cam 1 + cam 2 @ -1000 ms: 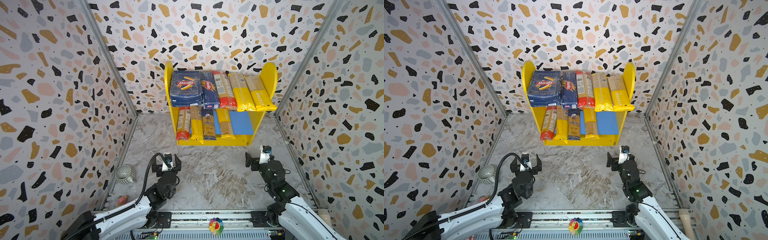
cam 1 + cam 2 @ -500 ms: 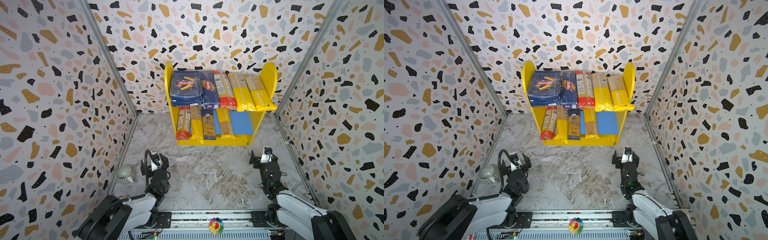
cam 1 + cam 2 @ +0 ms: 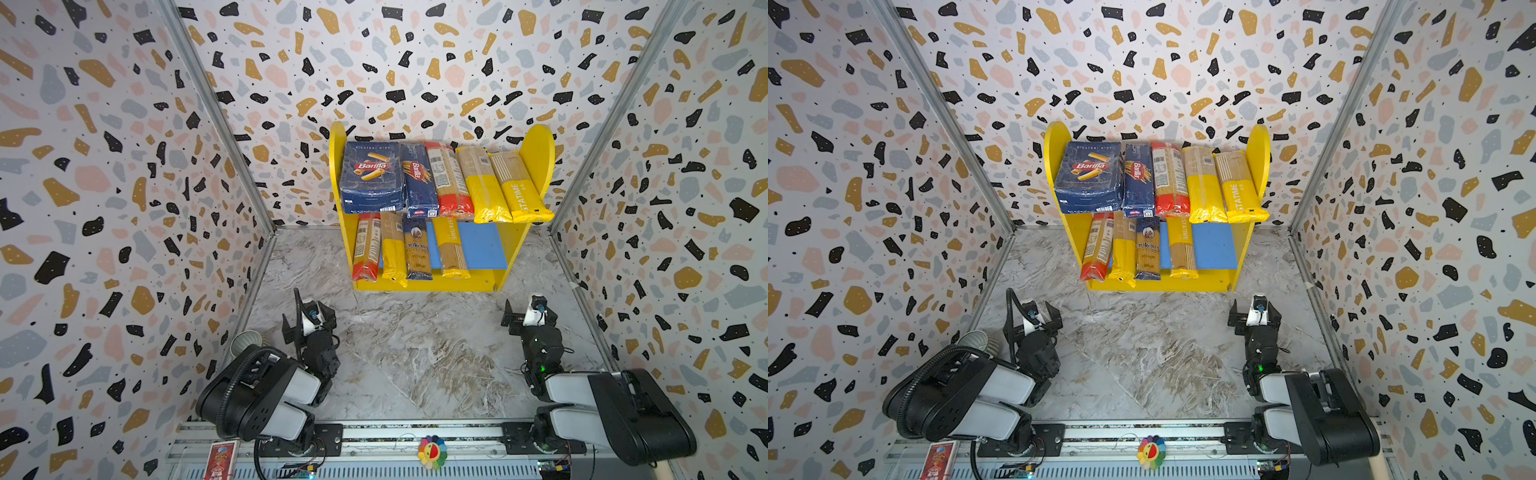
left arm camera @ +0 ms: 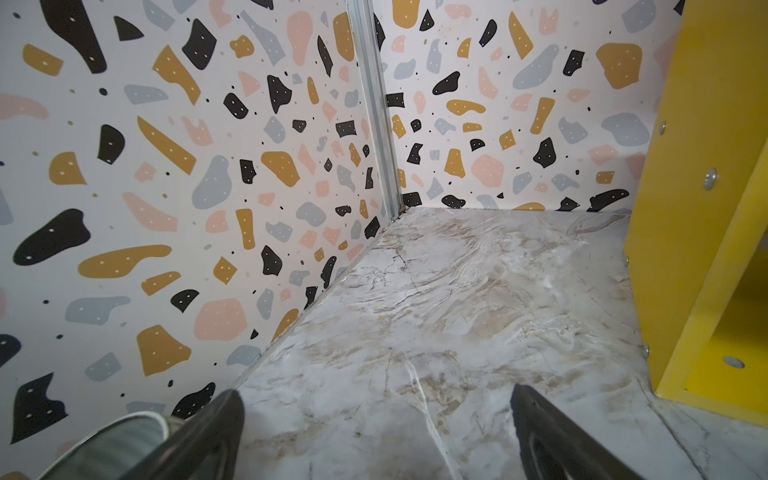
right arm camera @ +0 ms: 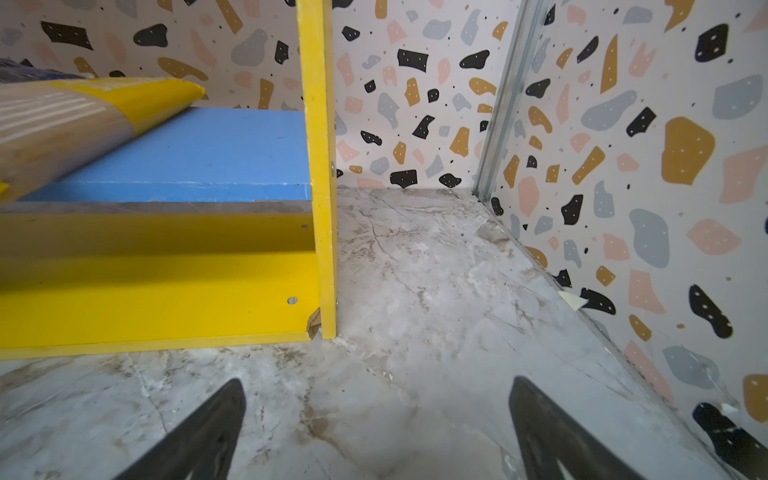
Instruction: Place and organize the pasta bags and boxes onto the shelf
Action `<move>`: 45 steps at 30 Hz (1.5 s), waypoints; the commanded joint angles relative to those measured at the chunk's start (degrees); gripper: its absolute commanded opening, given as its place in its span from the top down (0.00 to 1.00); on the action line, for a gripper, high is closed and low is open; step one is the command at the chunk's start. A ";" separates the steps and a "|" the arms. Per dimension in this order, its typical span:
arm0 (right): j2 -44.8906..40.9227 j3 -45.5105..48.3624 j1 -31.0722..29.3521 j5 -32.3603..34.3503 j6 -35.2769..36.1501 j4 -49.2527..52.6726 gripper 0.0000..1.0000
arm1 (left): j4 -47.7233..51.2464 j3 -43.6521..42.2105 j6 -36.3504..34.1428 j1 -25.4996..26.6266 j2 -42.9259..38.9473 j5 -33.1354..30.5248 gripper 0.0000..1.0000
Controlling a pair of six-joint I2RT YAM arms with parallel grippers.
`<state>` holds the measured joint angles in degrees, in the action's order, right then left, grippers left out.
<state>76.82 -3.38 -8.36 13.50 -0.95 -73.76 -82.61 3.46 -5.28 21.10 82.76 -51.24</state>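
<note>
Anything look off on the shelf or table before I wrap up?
Small things only. The four bags on the lower board overhang its front edge. The shelf has a chipped bottom front corner, seen by the right wrist camera. A stray metal cup sits by the left wall.

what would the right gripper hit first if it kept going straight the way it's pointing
Probably the bare marble tabletop just beside the shelf's yellow side panel: the open, empty right gripper aims slightly down, past that panel. If its line is flatter than it looks, the back wall comes first.
</note>
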 commanded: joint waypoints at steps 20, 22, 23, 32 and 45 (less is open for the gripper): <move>8.70 -8.31 3.71 -8.68 0.97 1.86 0.01 | 9.49 7.13 7.59 -10.56 1.16 16.97 0.01; 8.57 -8.14 3.22 -7.97 1.24 1.70 0.01 | 9.23 6.99 7.52 -10.56 1.25 16.97 0.00; 8.67 -8.20 3.19 -7.88 1.05 1.60 0.01 | 9.20 6.99 7.54 -10.56 1.18 16.97 0.00; 8.54 -8.24 3.94 -15.43 3.05 2.06 0.01 | 10.68 7.49 4.35 -11.60 1.00 28.79 0.00; 8.62 -8.58 5.28 -18.59 2.85 2.30 0.01 | 10.54 7.35 4.58 -11.94 0.79 29.19 0.01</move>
<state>86.24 -10.72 -3.31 -4.10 1.56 -71.31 -70.54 10.26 -0.01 9.47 84.47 -22.72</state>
